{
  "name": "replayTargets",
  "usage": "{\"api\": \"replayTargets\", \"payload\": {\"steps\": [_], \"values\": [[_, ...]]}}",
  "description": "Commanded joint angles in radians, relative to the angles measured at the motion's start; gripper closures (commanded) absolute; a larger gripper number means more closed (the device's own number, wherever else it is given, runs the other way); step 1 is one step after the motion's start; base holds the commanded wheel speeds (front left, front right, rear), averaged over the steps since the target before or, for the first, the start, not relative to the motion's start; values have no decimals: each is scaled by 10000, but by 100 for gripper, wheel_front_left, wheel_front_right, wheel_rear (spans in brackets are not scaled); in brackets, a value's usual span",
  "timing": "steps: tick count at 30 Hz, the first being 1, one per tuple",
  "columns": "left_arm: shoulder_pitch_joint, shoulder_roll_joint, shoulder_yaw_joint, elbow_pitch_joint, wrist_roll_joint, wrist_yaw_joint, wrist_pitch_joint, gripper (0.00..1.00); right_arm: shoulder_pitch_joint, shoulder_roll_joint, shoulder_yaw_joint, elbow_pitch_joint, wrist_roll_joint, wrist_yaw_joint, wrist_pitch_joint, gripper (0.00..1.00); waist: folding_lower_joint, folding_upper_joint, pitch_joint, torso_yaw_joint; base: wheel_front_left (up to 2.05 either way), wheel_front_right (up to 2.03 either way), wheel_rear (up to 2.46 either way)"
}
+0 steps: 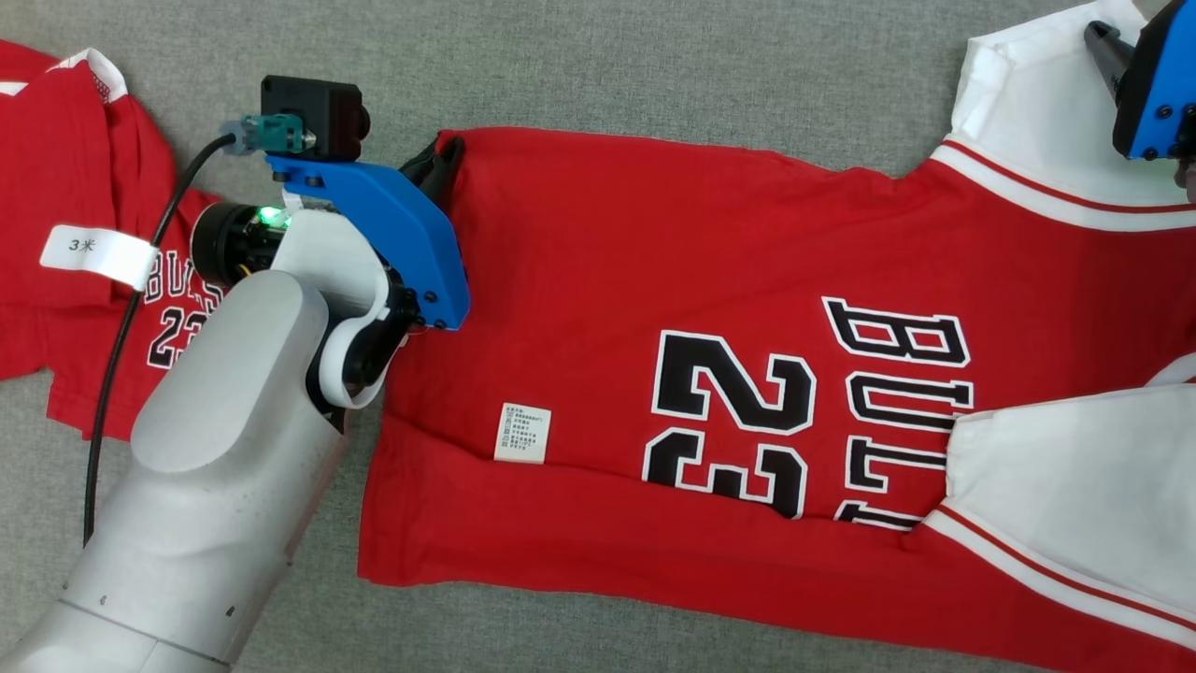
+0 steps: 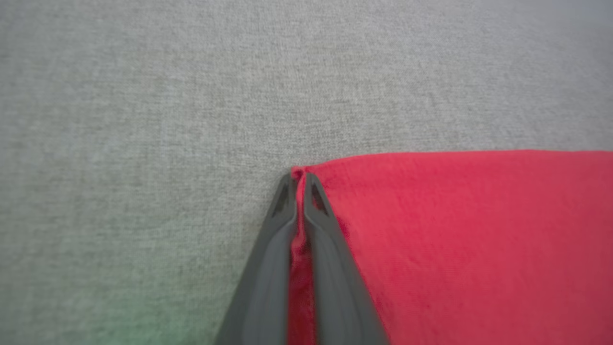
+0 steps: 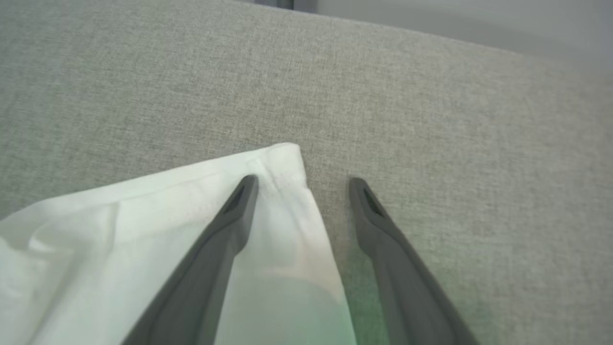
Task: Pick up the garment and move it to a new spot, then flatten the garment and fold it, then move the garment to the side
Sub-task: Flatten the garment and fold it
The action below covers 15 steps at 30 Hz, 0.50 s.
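The left gripper [image 2: 298, 180] fingers pinch the jersey [image 2: 479, 239] corner (red, number 23) on the table [image 2: 143, 96]. The right gripper [image 3: 302, 182] fingers stand open astride a sleeve [image 3: 119, 215] edge.

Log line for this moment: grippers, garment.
left gripper: shut on jersey corner | right gripper: open, astride white sleeve edge | jersey: spread out on grey surface

Left tool [image 2: 298, 184] pinches garment [image 2: 455, 230] (corner).

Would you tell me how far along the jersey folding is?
Done: the Bulls jersey lies spread, its near edge seemingly folded over the print. In hand: left hand pinches a hem corner; open right hand straddles the edge of the white sleeve. Left: remaining folds, moving aside.
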Motion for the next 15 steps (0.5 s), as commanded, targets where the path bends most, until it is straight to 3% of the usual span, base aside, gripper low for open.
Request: {"api": "replayTargets", "payload": {"steps": [1, 2, 3, 10, 15], "values": [[719, -120, -454, 574, -18, -35, 311, 100, 43, 59, 115, 237, 82, 8, 38, 62, 1, -1, 14, 24, 0, 0, 0], [714, -123, -448, 593, -19, -36, 274, 100, 34, 37, 186, 259, 90, 8, 19, 95, 1, -1, 9, 24, 0, 0, 0], [728, -129, -419, 613, -35, -27, 213, 100, 34, 40, 232, 254, 125, 8, -39, 100, 1, -1, -7, 14, 0, 0, 0], [786, -69, 3, 577, 132, 189, -1172, 100, 117, -9, 345, -47, 437, 5, -1007, 100, 1, -1, -353, -174, 0, 0, 0], [1031, -13, 223, 464, 57, -103, -2204, 100, 608, 152, 556, -388, 1154, 5, -1620, 100, 1, -1, -846, -400, 0, 0, 0]]}}
